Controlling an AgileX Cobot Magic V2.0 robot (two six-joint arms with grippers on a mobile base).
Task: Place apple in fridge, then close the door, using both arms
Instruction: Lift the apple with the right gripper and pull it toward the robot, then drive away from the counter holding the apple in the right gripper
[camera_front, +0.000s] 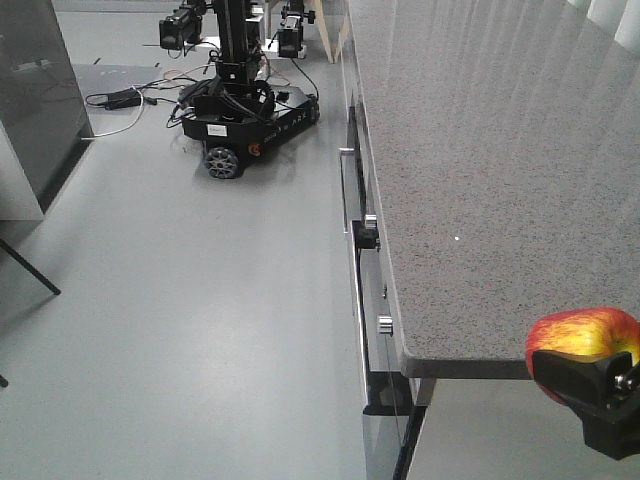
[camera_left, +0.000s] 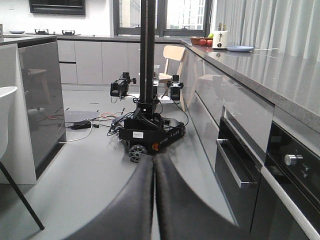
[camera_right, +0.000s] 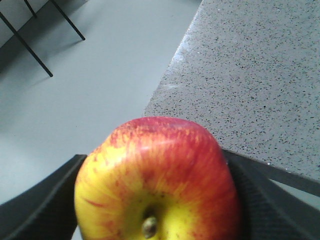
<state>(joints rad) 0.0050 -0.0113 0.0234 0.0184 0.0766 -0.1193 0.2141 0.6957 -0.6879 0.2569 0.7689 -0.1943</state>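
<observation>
far left in the front view there's a glossy dark grey upright panel (camera_front: 35, 95). i can't tell from here whether that's the fridge or just a cabinet end. thin black chair legs (camera_front: 28, 267) stand on the pale grey floor (camera_front: 200, 330) beside it.

a bit further right sits the small black wheeled-base robot with a tall mast (camera_front: 245, 120), cables trailing off its left side, well away from me.

my left gripper (camera_left: 154, 200) fills the bottom of the left wrist view. its two black fingers are pressed together with nothing between them, pointing down the aisle at that little robot.

right of the aisle is the row of grey cabinet fronts, with a dark glass oven front with round silver knobs (camera_front: 372, 240) set into it. above that runs the long speckled grey stone countertop (camera_front: 480, 150). at its far end the left wrist cam shows a bowl of red fruit (camera_left: 200, 41), a cream toaster (camera_left: 220, 39) and a blue plate (camera_left: 240, 48).

far right, bottom corner: the glossy red-and-yellow streaked apple (camera_front: 585, 335) is clamped in my right gripper (camera_right: 159, 210), with a black finger hugging each side. it's held just off the near edge of the countertop, not resting on it, stem end facing the wrist camera.
</observation>
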